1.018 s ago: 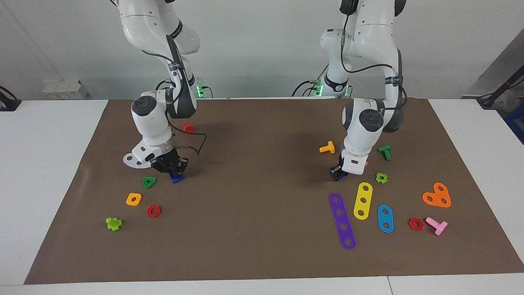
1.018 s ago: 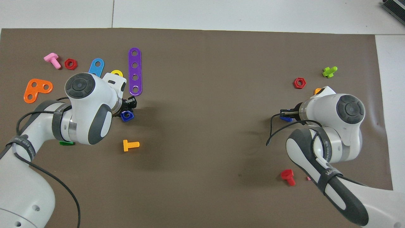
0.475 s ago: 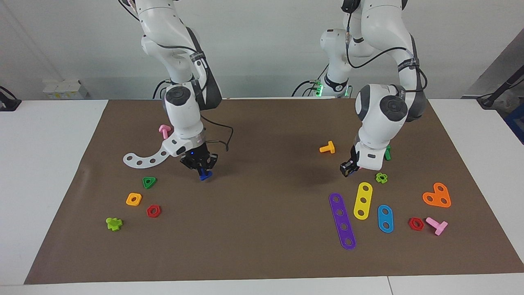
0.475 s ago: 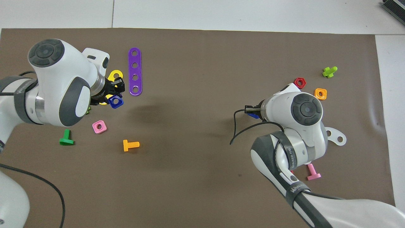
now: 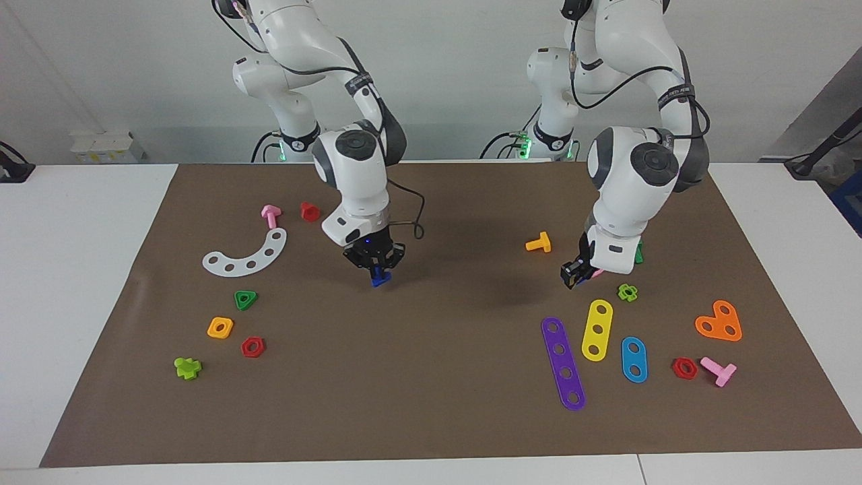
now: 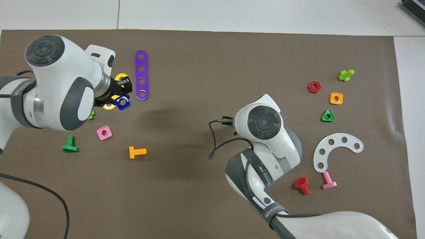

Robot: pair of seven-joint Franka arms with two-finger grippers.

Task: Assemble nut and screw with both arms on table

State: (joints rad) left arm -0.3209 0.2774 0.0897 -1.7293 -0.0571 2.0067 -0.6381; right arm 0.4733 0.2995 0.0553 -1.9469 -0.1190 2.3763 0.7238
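Two end effectors are both up off the brown mat (image 5: 438,377), each clamped on a small dark blue part. Right end effector (image 5: 380,272) hangs over bare mat toward the middle of the counter (image 5: 81,269), pointing down, fingers closed on the screw (image 5: 380,279), whose blue body pokes out below the fingertips. In the overhead view that end effector is mostly hidden under its own wrist, only a black tip shows (image 6: 227,118) and the screw is not visible there. Left end effector (image 5: 572,275) (image 6: 119,96) points down, over the yellow three-hole strip (image 5: 597,329) and just beside the purple four-hole strip (image 6: 141,75). Its fingers are closed on the nut (image 6: 123,102), gripped at one edge so the round hole shows from above. In the facing view the nut is hard to make out against the black fingers.

Loose on the mat toward the left arm's end: pink square nut (image 6: 104,132), orange bolt (image 6: 136,152), green bolt (image 6: 69,145). Toward the right arm's end: white curved strip (image 5: 246,254), green triangular nut (image 5: 245,299), orange square nut (image 5: 220,327), red hex nut (image 5: 252,347). None of these is touched by either end effector
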